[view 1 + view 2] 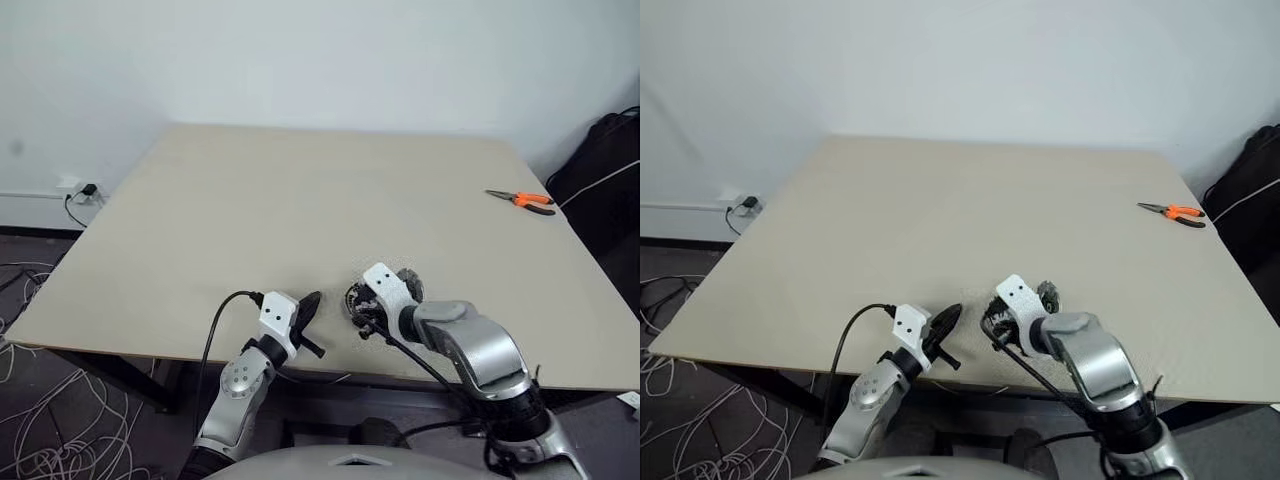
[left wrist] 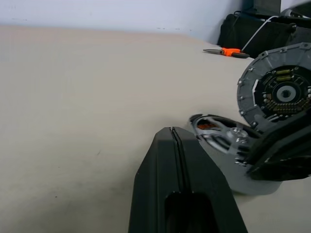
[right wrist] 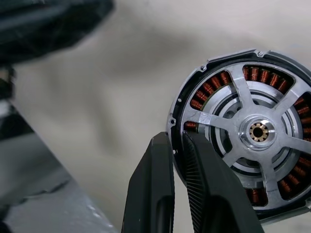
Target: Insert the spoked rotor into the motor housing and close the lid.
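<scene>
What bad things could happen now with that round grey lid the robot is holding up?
1. The right gripper seems to pinch the lid only by its edge, tilted up on end. It could slip and drop onto the spoked rotor sitting in the motor housing.
2. The left gripper is shut beside the motor housing, not holding it. Pressing the lid on might shove the motor housing along the table, maybe towards the near edge.

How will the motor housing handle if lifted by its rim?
Probably heavy for its size: the motor housing is metal packed with copper coils, with the spoked rotor seated inside. Its round rim looks smooth, so a narrow pinch may slip or let it swing; on edge it could roll.
</scene>
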Controlling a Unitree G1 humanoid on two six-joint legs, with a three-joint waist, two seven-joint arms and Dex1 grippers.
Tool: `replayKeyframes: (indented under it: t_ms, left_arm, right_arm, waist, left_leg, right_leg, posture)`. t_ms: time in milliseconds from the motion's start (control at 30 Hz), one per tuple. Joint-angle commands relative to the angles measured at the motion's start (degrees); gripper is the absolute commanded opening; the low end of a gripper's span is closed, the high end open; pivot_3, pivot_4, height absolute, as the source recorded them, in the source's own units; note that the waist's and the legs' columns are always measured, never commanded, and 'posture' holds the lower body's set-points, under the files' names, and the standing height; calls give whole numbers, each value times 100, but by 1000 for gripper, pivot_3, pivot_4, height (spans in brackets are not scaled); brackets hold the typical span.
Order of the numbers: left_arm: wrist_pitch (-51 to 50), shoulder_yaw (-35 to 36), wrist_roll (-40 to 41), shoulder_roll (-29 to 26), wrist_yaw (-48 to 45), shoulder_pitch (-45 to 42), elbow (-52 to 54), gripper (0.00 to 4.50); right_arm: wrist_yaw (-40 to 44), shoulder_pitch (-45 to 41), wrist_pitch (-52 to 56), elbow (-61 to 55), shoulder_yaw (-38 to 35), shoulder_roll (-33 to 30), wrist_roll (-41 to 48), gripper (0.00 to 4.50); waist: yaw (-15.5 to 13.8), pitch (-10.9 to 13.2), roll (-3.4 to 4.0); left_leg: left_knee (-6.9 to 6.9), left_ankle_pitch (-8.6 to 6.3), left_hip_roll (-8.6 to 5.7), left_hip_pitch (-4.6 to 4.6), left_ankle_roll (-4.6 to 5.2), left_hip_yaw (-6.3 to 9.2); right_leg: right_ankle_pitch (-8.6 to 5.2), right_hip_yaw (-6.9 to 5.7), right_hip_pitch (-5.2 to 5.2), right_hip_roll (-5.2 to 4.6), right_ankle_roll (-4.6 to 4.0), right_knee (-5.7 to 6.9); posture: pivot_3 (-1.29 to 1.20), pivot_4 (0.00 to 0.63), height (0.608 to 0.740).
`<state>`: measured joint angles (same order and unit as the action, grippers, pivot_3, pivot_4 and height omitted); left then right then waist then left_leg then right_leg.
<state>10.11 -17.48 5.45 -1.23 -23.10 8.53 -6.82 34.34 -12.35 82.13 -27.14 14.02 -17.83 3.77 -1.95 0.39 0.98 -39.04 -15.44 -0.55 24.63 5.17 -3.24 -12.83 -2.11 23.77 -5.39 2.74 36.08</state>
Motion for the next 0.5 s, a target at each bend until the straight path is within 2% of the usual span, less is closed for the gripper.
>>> replayKeyframes:
  t_ms: [33,300,367,400,500]
  left_arm:
    - [-4,-22,48,60,-47,-54,51,0]
    - [-11,2,48,73,-13,-35,65,0]
    - [-11,19,51,74,-5,-46,63,0]
    - [-16,25,53,72,-5,-52,63,0]
    - [-16,47,56,54,-10,-57,63,0]
  right_arm:
    - [-331,-289,44,-52,-155,135,118,71]
    - [-801,-447,-471,572,12,286,254,71]
    - [-923,-437,-573,699,-41,435,291,781]
    - [-961,-435,-617,740,-68,505,326,937]
    - [-1106,-445,-752,733,-60,672,385,1905]
  waist:
    - [2,0,0]
    - [26,-1,0]
    - [42,-2,0]
    - [46,-2,1]
    - [46,-3,3]
  left_leg:
    - [0,0,-1,0,0,0]
    - [-3,1,-4,-1,0,-1]
    - [-4,1,-4,-3,0,0]
    - [-4,1,-4,-5,0,0]
    - [-4,1,-4,-6,1,0]
  right_leg:
    - [0,-1,0,0,0,0]
    - [1,-3,-2,0,1,0]
    - [4,-3,-4,1,0,1]
    - [6,-4,-4,2,1,2]
    - [7,-14,-4,3,1,5]
  posture:
    - [0,0,740]
    - [0,0,740]
    - [0,0,740]
    - [0,0,740]
    - [0,0,740]
